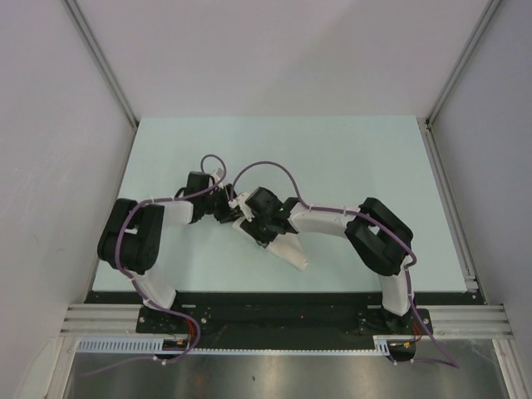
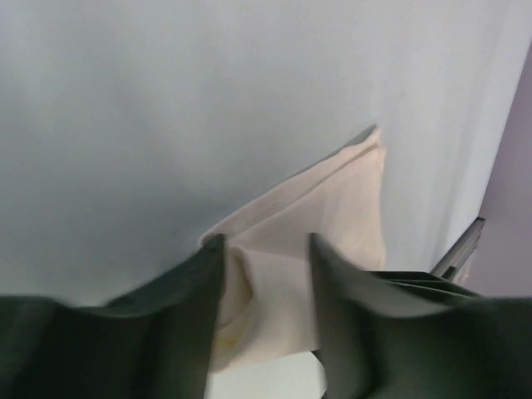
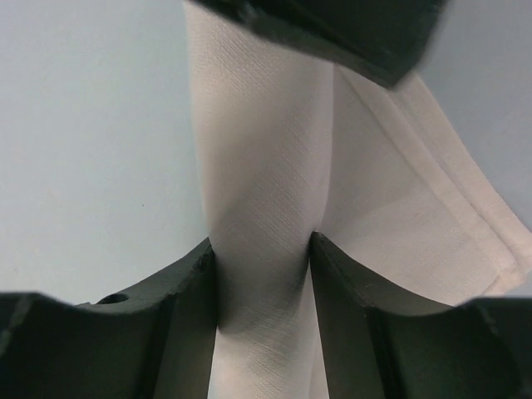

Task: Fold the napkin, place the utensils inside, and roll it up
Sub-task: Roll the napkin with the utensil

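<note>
Soft white cloth napkin [image 3: 266, 208] lay bundled long at the middle of the pale worktop [image 1: 349, 158], between both arms. Your right fingers [image 3: 183, 316] pinched it, its long axis running straight through their gap. Your left fingers [image 2: 191, 316] stood parted astride its other end, gripping nothing. Knife not visible.

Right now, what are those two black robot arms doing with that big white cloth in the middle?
Both arms meet over the large soft white cloth napkin, folded into a narrow bundle on the pale green table. The right gripper pinches a rolled part between its jaws. The left gripper has its jaws apart, straddling another part without squeezing. No knife shows in any view; it may be hidden in the cloth.
</note>
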Robot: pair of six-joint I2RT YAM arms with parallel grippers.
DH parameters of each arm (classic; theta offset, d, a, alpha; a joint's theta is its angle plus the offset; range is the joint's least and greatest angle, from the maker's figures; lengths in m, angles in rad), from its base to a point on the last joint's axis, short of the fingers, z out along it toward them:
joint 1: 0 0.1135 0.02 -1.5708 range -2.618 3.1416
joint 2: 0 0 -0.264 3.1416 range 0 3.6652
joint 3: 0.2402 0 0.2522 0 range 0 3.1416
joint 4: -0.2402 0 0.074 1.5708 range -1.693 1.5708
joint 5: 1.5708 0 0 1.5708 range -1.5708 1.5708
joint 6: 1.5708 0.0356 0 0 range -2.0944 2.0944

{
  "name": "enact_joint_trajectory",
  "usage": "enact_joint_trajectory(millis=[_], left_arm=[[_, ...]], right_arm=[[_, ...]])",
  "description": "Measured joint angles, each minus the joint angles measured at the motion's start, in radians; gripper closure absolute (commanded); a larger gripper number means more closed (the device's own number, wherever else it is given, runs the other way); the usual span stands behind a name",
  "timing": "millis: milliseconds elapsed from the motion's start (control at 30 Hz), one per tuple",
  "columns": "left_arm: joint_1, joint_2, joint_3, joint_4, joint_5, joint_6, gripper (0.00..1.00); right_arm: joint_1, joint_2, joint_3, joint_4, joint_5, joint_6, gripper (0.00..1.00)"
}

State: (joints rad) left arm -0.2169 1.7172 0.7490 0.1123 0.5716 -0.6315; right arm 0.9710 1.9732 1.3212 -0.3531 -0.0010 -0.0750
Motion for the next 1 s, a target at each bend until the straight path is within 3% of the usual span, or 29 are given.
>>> enact_joint_trajectory(millis=[167,333,633,700,800,1000], left_arm=[[-0.002,-0.003,0.056,-0.029,-0.037,0.032,0.33],[0.004,-0.045,0.063,-0.077,-0.09,0.063,0.32],[0.004,-0.123,-0.029,-0.019,-0.088,0.067,0.36],[0.004,-0.124,-0.047,0.0,-0.079,0.064,0.39],[0.004,-0.122,-0.061,0.033,-0.059,0.054,0.53],[-0.001,-0.079,-0.061,0.095,-0.029,0.03,0.87]], right_arm=[[-0.074,0.0,0.002,-0.002,-0.165,0.013,0.54],[-0.171,0.028,0.017,-0.006,-0.412,0.044,0.54],[-0.293,0.123,0.08,-0.04,-0.71,0.084,0.54],[-0.309,0.147,0.1,-0.054,-0.759,0.09,0.54],[-0.326,0.174,0.121,-0.069,-0.811,0.1,0.53],[-0.337,0.185,0.127,-0.072,-0.849,0.11,0.48]])
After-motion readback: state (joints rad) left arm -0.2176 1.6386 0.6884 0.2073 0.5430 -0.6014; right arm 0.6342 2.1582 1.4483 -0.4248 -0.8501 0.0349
